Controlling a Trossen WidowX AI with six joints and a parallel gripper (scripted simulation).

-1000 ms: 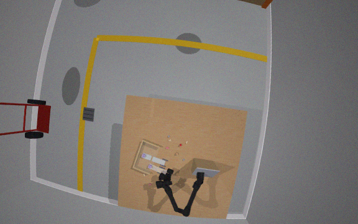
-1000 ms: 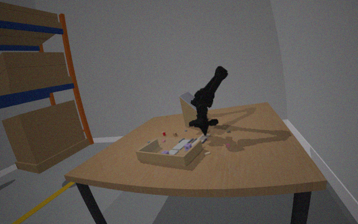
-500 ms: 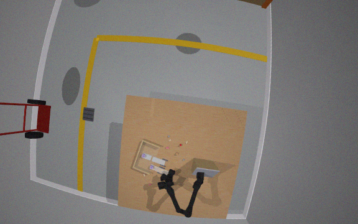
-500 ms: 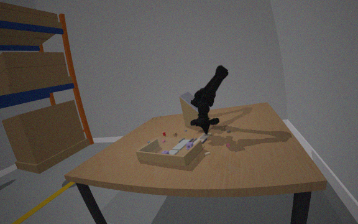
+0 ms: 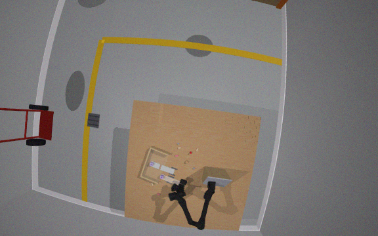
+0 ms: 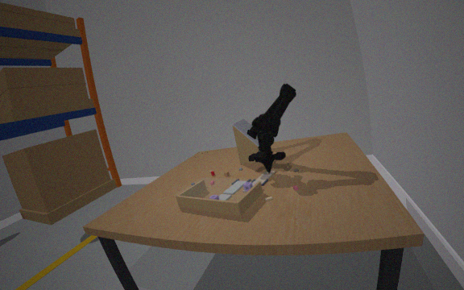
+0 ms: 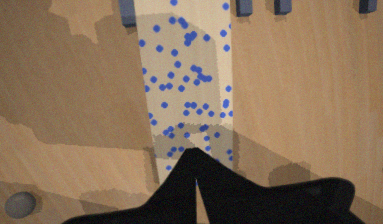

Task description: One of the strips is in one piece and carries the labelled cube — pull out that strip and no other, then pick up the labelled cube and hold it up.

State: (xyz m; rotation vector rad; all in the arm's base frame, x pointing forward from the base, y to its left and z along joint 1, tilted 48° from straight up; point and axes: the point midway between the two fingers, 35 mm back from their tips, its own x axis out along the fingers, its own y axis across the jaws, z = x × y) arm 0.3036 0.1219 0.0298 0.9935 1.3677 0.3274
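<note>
A cream strip with blue dots (image 5: 170,180) (image 6: 263,177) (image 7: 186,95) runs out between dark rails (image 7: 127,12). A purple cube (image 5: 162,177) (image 6: 248,185) sits at its far end; its label is too small to read. My gripper (image 6: 269,171) (image 7: 192,153) is shut, its fingertips down on top of the strip near its near end, with nothing seen between them. Beside it, a pale strip lies in two pieces, a near piece (image 5: 167,169) (image 6: 234,188) and a far piece (image 5: 155,166) (image 6: 225,196), with a gap between. Another purple cube (image 5: 151,163) (image 6: 214,197) is on the far piece.
A low wooden tray (image 5: 143,169) (image 6: 208,205) surrounds the strips' far ends. A wedge-shaped stand with a grey panel (image 5: 221,181) is beside the arm. Small bits lie around, including a red one (image 5: 190,153) (image 6: 213,173) and a grey ball (image 7: 20,205).
</note>
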